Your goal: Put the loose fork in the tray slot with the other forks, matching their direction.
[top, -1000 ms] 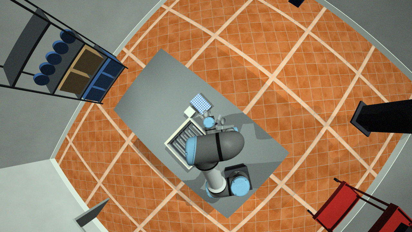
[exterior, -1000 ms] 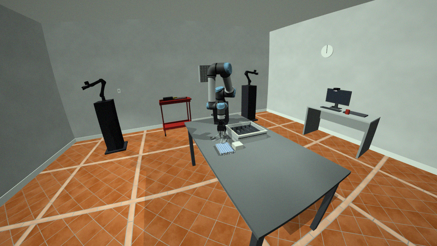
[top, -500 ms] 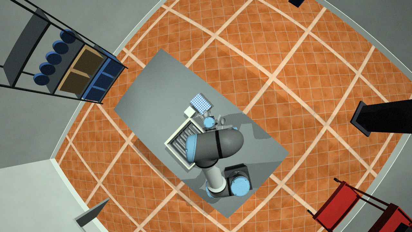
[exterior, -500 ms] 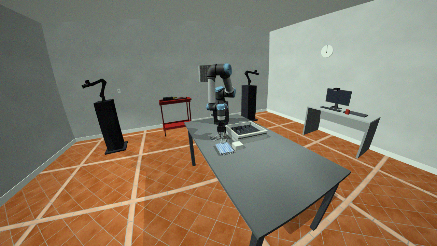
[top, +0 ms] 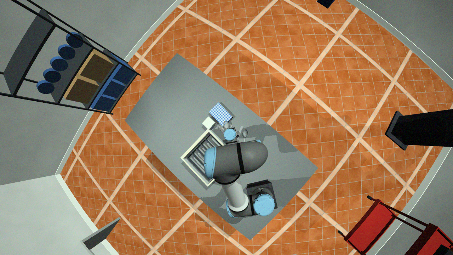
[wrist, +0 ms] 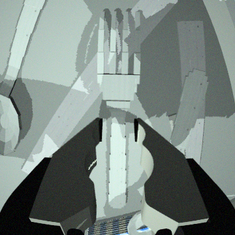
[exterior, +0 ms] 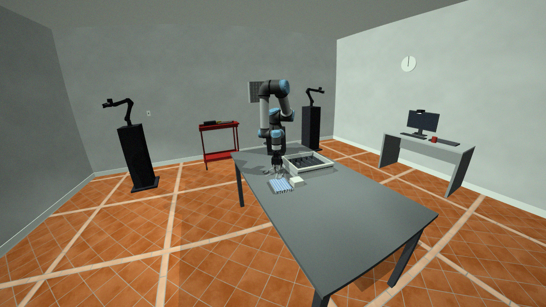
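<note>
In the wrist view the loose fork (wrist: 118, 81) lies flat on the grey table, tines pointing away from me and handle running back between my fingers. My gripper (wrist: 118, 120) stands narrowly open astride the handle, with a thin gap on each side, so it does not grip the fork. In the side view the gripper (exterior: 275, 168) points straight down at the table, just left of the white cutlery tray (exterior: 309, 160). From above, the arm hides part of the tray (top: 198, 151) and the fork. The tray's forks are too small to make out.
A spoon (wrist: 8, 121) lies left of the fork and a flat knife-like piece (wrist: 190, 98) to its right. More loose cutlery (top: 244, 131) lies by the wrist. A blue checked cloth (exterior: 280, 186) and a white block (exterior: 296, 181) sit near the tray.
</note>
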`<state>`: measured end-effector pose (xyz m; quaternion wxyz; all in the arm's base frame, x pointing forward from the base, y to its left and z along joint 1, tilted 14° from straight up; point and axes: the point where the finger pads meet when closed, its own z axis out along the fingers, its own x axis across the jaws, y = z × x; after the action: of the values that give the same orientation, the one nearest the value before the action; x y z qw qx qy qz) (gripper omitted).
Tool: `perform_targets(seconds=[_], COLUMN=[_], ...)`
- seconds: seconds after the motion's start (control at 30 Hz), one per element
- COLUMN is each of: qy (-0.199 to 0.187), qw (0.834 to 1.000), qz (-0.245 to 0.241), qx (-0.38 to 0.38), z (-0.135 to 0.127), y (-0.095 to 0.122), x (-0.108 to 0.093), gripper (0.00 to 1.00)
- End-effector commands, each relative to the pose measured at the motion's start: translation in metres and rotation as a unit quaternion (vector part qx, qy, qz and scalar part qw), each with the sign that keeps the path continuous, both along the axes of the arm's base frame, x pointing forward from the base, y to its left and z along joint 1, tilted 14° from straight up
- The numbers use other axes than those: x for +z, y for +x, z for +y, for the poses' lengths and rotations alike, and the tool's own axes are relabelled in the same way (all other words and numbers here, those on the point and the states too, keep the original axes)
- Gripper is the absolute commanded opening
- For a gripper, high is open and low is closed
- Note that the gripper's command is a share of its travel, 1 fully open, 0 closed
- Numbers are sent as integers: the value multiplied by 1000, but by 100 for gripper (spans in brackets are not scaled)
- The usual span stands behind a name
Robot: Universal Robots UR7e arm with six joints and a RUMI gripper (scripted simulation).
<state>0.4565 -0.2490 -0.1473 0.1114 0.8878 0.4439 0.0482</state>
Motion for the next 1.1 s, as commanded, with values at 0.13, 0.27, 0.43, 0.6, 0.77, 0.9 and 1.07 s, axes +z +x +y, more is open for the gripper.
perform_targets(seconds=[0.13, 0.27, 0.43, 0.6, 0.77, 0.9, 1.07], qy=[0, 0, 0, 0, 0, 0, 0], qw=[1000, 1000, 1000, 1000, 1000, 1000, 1000], qz=[0, 0, 0, 0, 0, 0, 0], qx=[0, 0, 0, 0, 0, 0, 0], z=[0, 0, 0, 0, 0, 0, 0], y=[0, 0, 0, 0, 0, 0, 0], x=[0, 0, 0, 0, 0, 0, 0], gripper=[15, 15, 0, 0, 0, 0, 0])
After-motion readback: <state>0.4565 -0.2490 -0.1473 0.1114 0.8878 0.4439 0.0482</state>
